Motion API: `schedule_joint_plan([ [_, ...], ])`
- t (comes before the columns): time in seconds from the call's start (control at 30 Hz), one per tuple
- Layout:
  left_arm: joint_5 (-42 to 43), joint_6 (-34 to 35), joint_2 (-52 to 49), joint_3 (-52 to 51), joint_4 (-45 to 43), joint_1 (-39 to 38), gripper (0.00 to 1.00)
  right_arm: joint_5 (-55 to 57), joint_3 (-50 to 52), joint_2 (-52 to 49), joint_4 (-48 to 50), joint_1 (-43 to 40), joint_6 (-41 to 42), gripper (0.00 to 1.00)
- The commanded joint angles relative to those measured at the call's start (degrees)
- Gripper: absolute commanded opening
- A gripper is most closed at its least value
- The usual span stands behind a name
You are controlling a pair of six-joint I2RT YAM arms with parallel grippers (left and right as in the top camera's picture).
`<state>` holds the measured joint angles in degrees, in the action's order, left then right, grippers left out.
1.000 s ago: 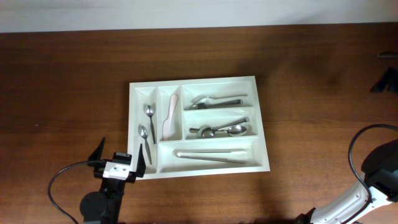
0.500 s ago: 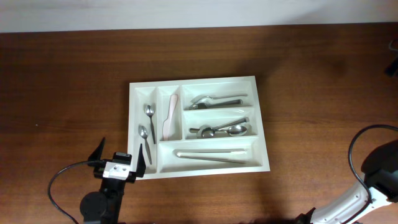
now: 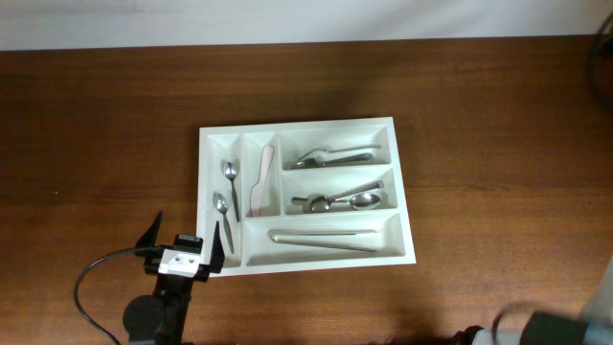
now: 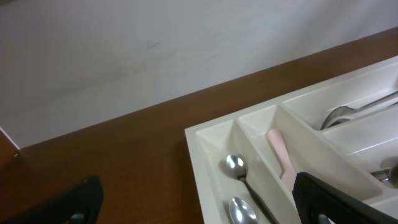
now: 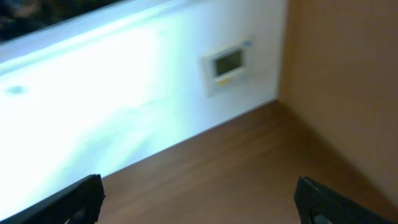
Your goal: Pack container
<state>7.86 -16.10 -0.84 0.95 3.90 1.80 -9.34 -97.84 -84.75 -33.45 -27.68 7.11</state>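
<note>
K: If the pack is as near done as it looks, what should the left gripper point(image 3: 189, 230) mind?

R: Its jaws stand wide apart and hold nothing. It sits at the near left corner of the container point(image 3: 297, 126), and one finger appears to reach over the leftmost narrow slot. My judgement: rise straight up before swinging away, so the finger neither hooks the rim nor nudges the small spoons point(image 3: 230, 172).

K: Right gripper point(image 5: 199, 193)?

R: Spread wide and empty, facing a wall point(image 5: 124, 93). The overhead view shows only a blur at the bottom right edge. It is well apart from the work.

K: Container position?

R: Middle of the table point(image 3: 96, 144), lying flat, long side across.

K: Contents, slot by slot?

R: Leftmost narrow slot: the two small spoons, one farther and one nearer. Next narrow slot: a pink-handled utensil point(image 3: 261, 180), type unclear. Far wide slot: metal pieces point(image 3: 335, 154) that overlap, so I cannot count them. Middle wide slot: spoons point(image 3: 347, 200). Near wide slot: a long pale utensil point(image 3: 321, 237) lying lengthwise. Every slot holds something, and no cutlery shows loose on the wood.
</note>
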Motion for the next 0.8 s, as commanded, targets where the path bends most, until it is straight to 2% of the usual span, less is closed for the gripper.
schedule_joint_plan([
  [0.0, -0.63, 0.13, 0.55, -0.48, -0.04, 0.28, 1.00, 0.50, 8.83, 10.58, 0.20, 3.43, -0.81, 0.99],
  [0.33, -0.63, 0.15, 0.55, -0.48, -0.04, 0.28, 0.99, 4.90, 30.16, 45.20, 1.49, 18.10, -0.87, 0.99],
  [0.5, -0.63, 0.15, 0.55, -0.48, -0.04, 0.28, 0.99, 4.83, 39.63, 60.96, 4.37, 20.68, -0.83, 0.99],
  [0.77, -0.63, 0.15, 0.55, -0.48, -0.04, 0.28, 0.99, 3.28, 50.66, 74.18, 9.64, 22.29, -0.87, 0.99],
])
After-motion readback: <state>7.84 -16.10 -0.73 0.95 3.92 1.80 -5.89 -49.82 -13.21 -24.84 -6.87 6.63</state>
